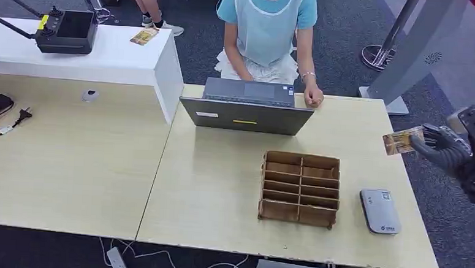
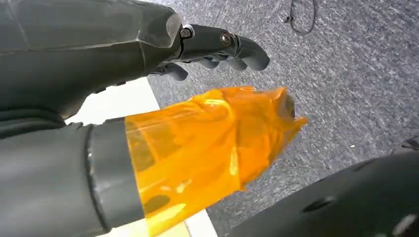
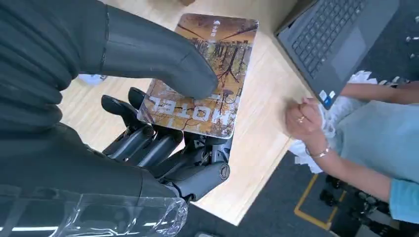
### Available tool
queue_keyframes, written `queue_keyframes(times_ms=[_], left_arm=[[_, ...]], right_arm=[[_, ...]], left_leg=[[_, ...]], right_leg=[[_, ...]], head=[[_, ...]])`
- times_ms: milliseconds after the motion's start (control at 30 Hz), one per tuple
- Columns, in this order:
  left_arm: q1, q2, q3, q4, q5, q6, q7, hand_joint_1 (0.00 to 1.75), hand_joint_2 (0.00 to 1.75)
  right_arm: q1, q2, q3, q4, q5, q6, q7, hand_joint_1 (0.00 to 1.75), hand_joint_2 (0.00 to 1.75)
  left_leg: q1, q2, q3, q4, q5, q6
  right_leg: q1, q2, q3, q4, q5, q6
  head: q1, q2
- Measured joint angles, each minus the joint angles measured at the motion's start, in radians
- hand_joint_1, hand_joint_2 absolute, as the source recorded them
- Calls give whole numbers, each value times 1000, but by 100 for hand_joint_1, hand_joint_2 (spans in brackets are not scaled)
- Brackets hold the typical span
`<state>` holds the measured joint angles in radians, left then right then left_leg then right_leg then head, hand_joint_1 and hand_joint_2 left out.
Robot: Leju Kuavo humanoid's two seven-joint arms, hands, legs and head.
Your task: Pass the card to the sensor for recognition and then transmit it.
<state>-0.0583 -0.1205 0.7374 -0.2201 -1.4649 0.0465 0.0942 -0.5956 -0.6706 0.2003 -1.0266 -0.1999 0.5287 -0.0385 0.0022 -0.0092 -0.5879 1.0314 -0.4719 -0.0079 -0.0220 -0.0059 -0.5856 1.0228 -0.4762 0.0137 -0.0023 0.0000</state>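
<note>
Head view first: the right hand [image 1: 444, 148], dark and ribbed-looking, sits at the right edge of the frame, out past the bench [image 1: 220, 188], pinching a flat rectangular card [image 1: 401, 141] with a brownish printed face. The bench is pale wood-grain laminate. Lower right of centre there's a brown cardboard-looking organiser [image 1: 300, 187] split into slots, and just right of it a small grey rounded-corner sensor [image 1: 379, 210] lying flat. Up centre, a dark grey laptop [image 1: 247, 105] faces a person [image 1: 266, 31] in a light blue top, one hand resting by its corner. Upper left, a white counter [image 1: 104, 56] carries a black boxy controller [image 1: 65, 31]. Left wrist view: the left hand [image 2: 212, 49] is over speckled grey carpet [image 2: 346, 74], dark fingers stretched out with nothing in them, thumb wrapped in crinkly translucent orange film [image 2: 207, 153]. Right wrist view: the thick grey thumb [image 3: 163, 64] presses the glossy card down onto the dark fingers [image 3: 148, 143] beneath it; the print shows trees and the word HOTEL, with the laptop keyboard in the upper right.
</note>
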Motion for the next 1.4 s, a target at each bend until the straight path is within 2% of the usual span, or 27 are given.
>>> queue_keyframes(times_ms=[500,767,1100,1200,1400], left_arm=[[-1,11,38,0,28,15,-1,0,0],[-1,6,64,0,51,26,-7,0,0],[-1,3,82,0,64,26,-7,0,0],[-2,2,97,0,88,12,5,0,0],[-2,-12,128,0,119,48,15,0,0]], right_arm=[[-177,-1,158,-36,-50,-37,8,175,175],[-271,8,210,-44,-50,-55,15,175,175],[-307,16,249,-44,-47,-65,15,175,175],[-339,30,261,-42,-26,-84,18,175,175],[-461,73,301,0,34,-122,39,175,175]], left_leg=[[0,0,0,0,1,0],[0,0,0,0,1,0],[0,-1,-1,0,1,0],[0,0,0,0,1,0],[0,0,0,0,2,-1]], right_leg=[[0,0,0,0,0,0],[0,0,0,0,0,0],[0,-1,0,0,0,0],[0,0,0,0,0,0],[0,0,0,1,1,0]], head=[[0,0],[0,0],[0,0],[0,0],[0,0]])
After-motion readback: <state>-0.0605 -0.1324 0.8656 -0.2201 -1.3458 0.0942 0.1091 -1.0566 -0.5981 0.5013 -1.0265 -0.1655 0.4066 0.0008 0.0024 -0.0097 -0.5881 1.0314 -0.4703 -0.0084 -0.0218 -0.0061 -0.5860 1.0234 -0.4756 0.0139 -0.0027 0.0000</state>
